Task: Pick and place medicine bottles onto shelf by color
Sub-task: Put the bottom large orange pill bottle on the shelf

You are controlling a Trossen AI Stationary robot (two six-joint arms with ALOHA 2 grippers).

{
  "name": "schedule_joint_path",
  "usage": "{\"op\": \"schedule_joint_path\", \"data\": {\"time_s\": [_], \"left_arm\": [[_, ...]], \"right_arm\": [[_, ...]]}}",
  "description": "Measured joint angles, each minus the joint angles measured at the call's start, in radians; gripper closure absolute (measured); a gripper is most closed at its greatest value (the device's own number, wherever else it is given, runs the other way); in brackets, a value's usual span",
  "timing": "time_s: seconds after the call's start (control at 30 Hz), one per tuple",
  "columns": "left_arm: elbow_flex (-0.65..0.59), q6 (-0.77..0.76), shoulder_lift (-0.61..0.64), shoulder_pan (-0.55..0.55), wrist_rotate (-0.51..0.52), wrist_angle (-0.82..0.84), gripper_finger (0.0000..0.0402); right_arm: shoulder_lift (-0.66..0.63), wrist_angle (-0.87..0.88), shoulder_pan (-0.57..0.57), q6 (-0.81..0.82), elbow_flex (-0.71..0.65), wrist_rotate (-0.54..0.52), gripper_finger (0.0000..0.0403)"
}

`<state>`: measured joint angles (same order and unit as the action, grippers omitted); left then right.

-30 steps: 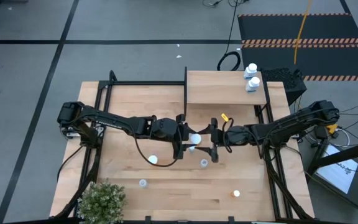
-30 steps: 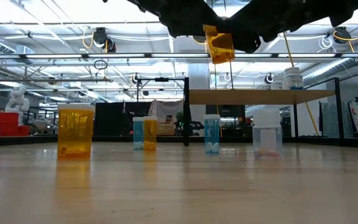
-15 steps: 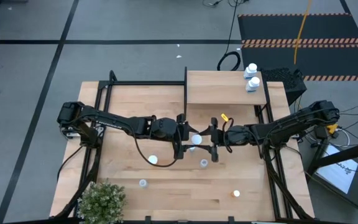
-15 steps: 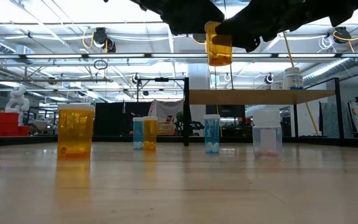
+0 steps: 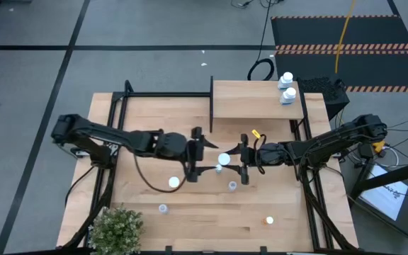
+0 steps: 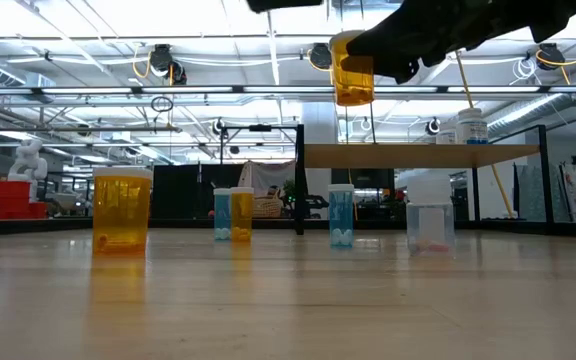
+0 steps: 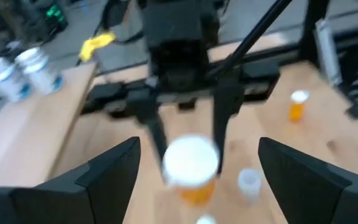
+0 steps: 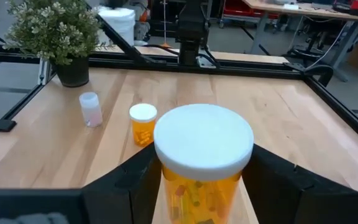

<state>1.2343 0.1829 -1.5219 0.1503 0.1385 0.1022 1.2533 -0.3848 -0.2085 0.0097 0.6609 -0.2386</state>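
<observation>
An orange medicine bottle with a white cap (image 5: 223,160) hangs high above the table's middle, and my right gripper (image 5: 227,161) is shut on it. In the low view the bottle (image 6: 352,70) hangs above shelf height. My left gripper (image 5: 205,157) stands open just to its left, clear of it. The shelf (image 5: 253,99) at the far side carries two pale bottles (image 5: 287,86) at its right end. Several more bottles stand on the table: (image 5: 173,183), (image 5: 232,186), (image 5: 268,221). My right gripper pinches the bottle's orange body (image 8: 169,193) between its two fingers (image 8: 272,180), one on each side, just below the white cap (image 8: 204,140). The fingers lie about level and come from the table's right. The bottle stands upright, lifted clear of the table.
A potted plant (image 5: 115,227) sits at the near left corner. A black frame with an upright post (image 5: 211,106) borders the shelf's left edge. In the low view a large orange bottle (image 6: 121,210) and smaller blue, orange and clear ones (image 6: 341,215) stand on the tabletop.
My left gripper has let go of the orange bottle and drawn back toward the table's left edge, rising a little. The bottle, tilted a second ago, now hangs upright in my right gripper, which has kept its place.
</observation>
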Motion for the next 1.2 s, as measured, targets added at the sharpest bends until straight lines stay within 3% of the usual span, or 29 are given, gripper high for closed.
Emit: {"op": "schedule_joint_path", "data": {"time_s": [0.23, 0.47, 0.67, 0.9, 1.2], "left_arm": [[-0.002, -0.01, 0.013, 0.001, 0.102, 0.107, 0.0098], [-0.003, -0.031, -0.06, -0.041, 0.096, 0.026, 0.0102], [-0.002, -0.061, -0.071, -0.052, 0.087, -0.01, 0.0063], [-0.002, -0.074, -0.099, -0.055, 0.028, -0.165, 0.0022], [-0.002, -0.099, -0.178, -0.091, 0.022, -0.307, 0.0056]], "right_arm": [[-0.043, -0.08, 0.004, -0.003, 0.0, -0.001, 0.0205], [-0.126, -0.12, 0.039, -0.003, 0.0, -0.002, 0.0204], [-0.161, -0.075, 0.062, 0.004, 0.0, 0.002, 0.0204], [-0.16, -0.103, 0.084, -0.005, 0.0, 0.004, 0.0204], [-0.16, -0.143, 0.085, -0.014, 0.0, 0.002, 0.0204]]}}
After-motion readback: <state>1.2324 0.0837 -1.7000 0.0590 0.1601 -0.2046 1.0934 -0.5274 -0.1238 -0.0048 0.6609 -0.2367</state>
